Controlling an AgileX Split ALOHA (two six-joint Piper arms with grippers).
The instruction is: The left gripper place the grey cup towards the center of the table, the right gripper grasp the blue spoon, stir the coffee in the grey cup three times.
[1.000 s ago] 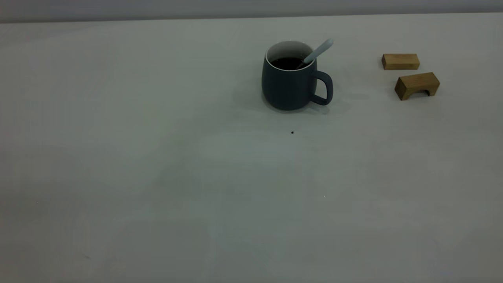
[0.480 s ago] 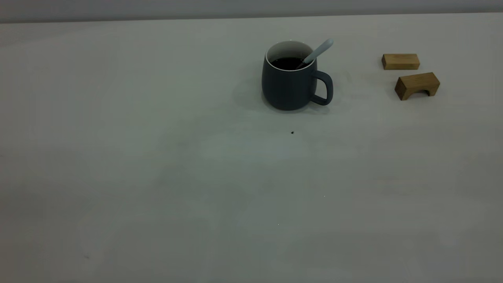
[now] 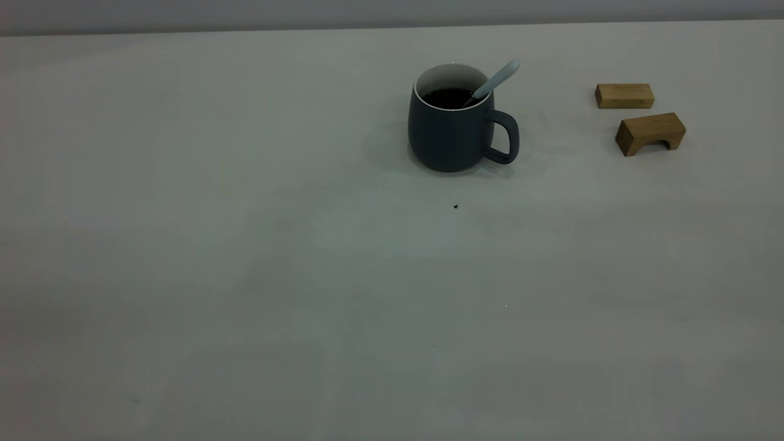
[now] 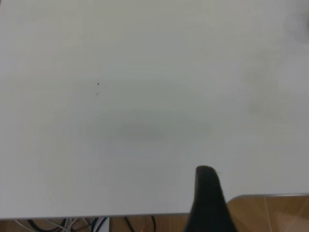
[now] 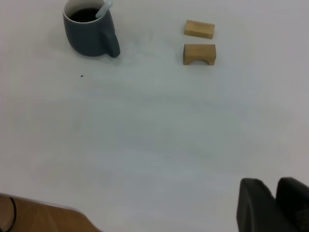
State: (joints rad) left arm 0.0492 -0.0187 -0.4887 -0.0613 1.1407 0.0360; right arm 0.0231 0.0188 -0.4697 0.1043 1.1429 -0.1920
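The grey cup stands upright on the table, in its far middle part, with its handle turned to the right. Dark coffee fills it. The blue spoon leans inside the cup, its handle sticking out over the rim on the handle side. Neither gripper appears in the exterior view. In the right wrist view the cup lies far from my right gripper, which is partly open and empty above bare table. My left gripper shows only as a black part near the table's edge; cup and spoon are out of that view.
Two tan wooden blocks lie to the right of the cup: a flat one and an arch-shaped one. A tiny dark speck sits in front of the cup. A wooden floor shows past the table's edge.
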